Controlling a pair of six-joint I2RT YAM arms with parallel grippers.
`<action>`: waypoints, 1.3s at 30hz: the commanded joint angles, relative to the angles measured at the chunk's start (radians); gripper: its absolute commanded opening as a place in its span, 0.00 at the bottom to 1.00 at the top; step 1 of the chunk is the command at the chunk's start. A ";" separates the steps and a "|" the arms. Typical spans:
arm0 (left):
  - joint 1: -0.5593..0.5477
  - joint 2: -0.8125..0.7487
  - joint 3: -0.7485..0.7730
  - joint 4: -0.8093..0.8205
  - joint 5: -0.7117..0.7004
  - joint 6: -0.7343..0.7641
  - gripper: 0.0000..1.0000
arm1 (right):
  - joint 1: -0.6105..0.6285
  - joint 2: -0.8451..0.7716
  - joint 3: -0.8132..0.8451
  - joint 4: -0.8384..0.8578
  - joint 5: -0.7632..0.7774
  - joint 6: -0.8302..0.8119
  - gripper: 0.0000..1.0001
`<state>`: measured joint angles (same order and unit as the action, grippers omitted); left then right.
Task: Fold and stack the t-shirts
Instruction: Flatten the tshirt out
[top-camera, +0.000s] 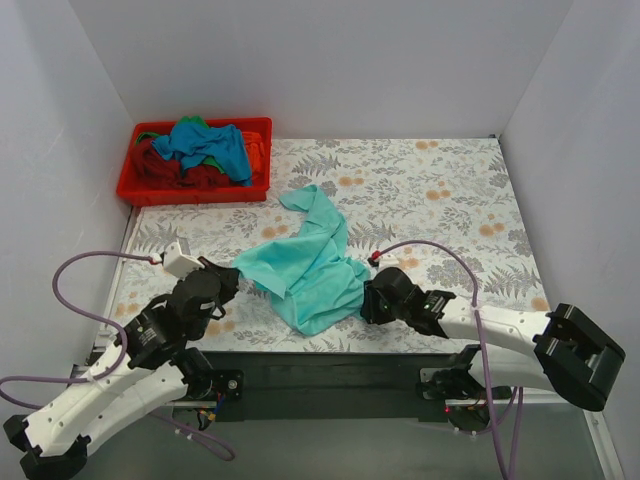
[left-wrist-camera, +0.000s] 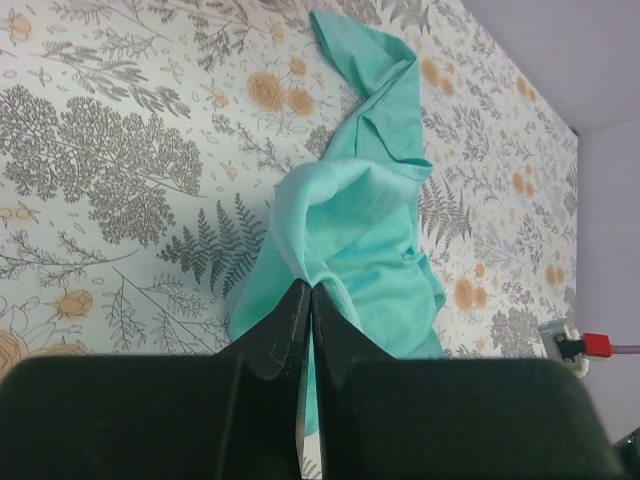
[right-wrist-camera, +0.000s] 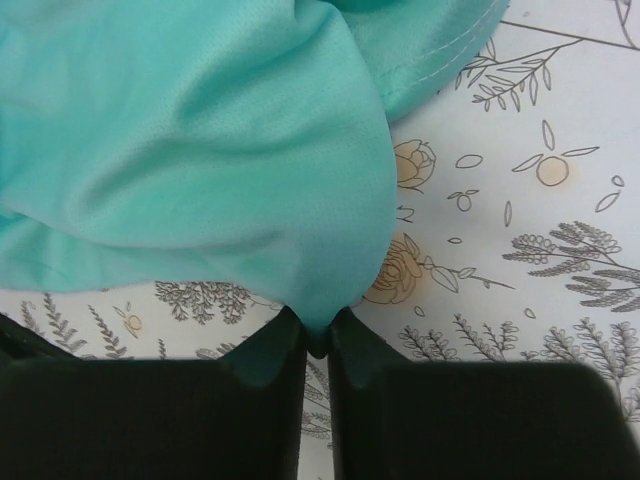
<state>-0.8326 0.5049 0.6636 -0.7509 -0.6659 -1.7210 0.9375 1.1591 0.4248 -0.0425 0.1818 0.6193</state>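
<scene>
Well, teal shirt (top-camera: 305, 270) ctr; red bin (top-camera: 195, 193) back-L.

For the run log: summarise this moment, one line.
left claw: shut on mint-teal t-shirt | right claw: closing on it | other shirts: in red bin

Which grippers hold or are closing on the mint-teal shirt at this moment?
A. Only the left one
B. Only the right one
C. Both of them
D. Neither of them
C: the left gripper is shut on a fold of the mint-teal shirt and the right gripper is closing on another, as both wrist views show.
</scene>
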 joint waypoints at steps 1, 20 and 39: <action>0.006 -0.014 0.008 0.010 -0.075 0.081 0.00 | 0.003 0.014 0.057 0.030 0.031 -0.047 0.11; 0.189 0.438 0.451 0.305 0.044 0.655 0.00 | -0.439 -0.058 0.840 -0.441 0.169 -0.503 0.01; 0.744 0.257 0.059 0.220 0.538 0.604 0.00 | -0.404 -0.334 0.253 -0.476 -0.028 -0.141 0.61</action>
<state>-0.0944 0.7776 0.7258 -0.5682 -0.2394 -1.1328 0.5323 0.8898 0.6727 -0.5613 0.1581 0.4114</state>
